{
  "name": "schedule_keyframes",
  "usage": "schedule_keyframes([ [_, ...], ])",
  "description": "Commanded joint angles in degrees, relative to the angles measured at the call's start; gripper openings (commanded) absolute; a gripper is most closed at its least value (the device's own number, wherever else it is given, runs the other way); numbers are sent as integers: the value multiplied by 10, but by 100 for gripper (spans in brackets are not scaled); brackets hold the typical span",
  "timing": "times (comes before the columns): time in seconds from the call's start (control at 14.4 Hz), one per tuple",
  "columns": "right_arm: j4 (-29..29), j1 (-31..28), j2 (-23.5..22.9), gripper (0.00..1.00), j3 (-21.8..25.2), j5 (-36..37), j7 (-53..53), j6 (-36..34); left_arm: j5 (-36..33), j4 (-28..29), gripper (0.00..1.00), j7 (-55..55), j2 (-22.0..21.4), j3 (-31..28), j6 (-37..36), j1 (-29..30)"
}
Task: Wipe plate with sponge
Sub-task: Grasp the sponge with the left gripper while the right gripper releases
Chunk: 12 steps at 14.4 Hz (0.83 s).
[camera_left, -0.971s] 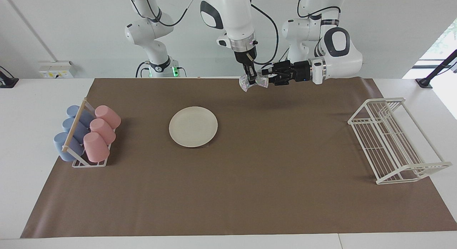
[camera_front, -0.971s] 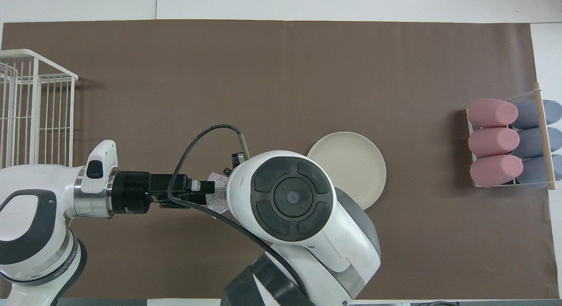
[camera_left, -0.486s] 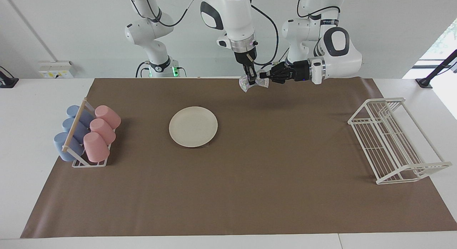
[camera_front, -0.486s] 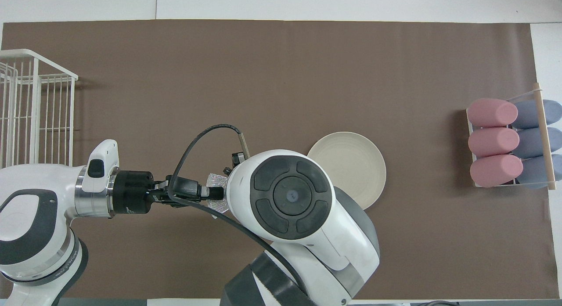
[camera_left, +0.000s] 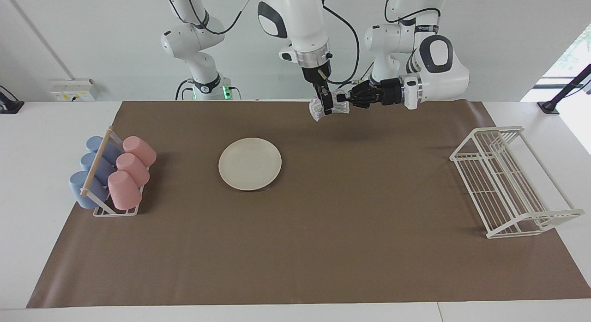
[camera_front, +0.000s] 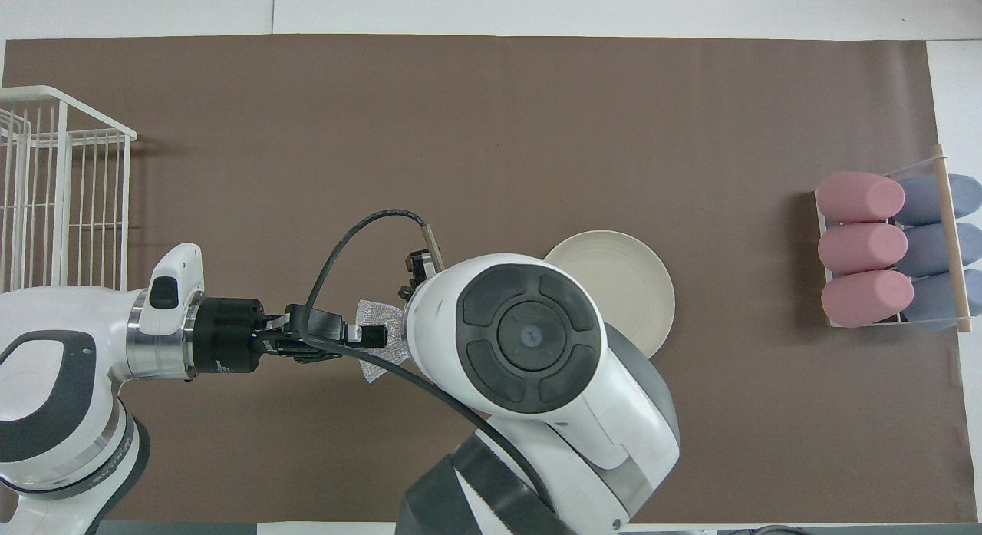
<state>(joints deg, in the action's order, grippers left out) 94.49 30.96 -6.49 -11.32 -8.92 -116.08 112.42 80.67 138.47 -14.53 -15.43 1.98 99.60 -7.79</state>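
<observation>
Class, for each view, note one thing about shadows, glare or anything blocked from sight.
Facing view: a soft shadow lies on the brown mat under the sponge held by the left hand; daylight glares at the window. Overhead view: the right arm hides part of the plate.

We've got loads of open brown mat (camera_left: 323,229) around the plate (camera_left: 250,163), so a hand can drop in from any side. Only clutter sits at the ends: the cup rack (camera_left: 113,176) and the white wire rack (camera_left: 508,183).

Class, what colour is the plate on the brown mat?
Cream off-white, plain; the plate shows best in the facing view.
</observation>
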Motion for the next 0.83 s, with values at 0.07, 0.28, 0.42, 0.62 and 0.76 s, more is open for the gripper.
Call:
schedule_keyframes([
  [0.07, 31, -89, 61, 100, -2, 0, 205, -41, -105, -11, 0, 46, -2, -5, 9, 34],
  [0.28, 31, -170, 79, 100, -1, 0, 438, -109, -203, -41, 0, 82, 1, -4, 8, 88],
  [0.42, 31, -228, 91, 100, -1, 1, 605, -162, -273, -71, 0, 133, 14, -5, 18, 94],
  [0.62, 31, -301, 101, 100, 0, 1, 768, -232, -337, -90, 0, 171, 28, -4, 39, 102],
  [0.76, 30, -342, 105, 100, 0, 1, 858, -253, -394, -101, 0, 205, 36, -2, 52, 94],
])
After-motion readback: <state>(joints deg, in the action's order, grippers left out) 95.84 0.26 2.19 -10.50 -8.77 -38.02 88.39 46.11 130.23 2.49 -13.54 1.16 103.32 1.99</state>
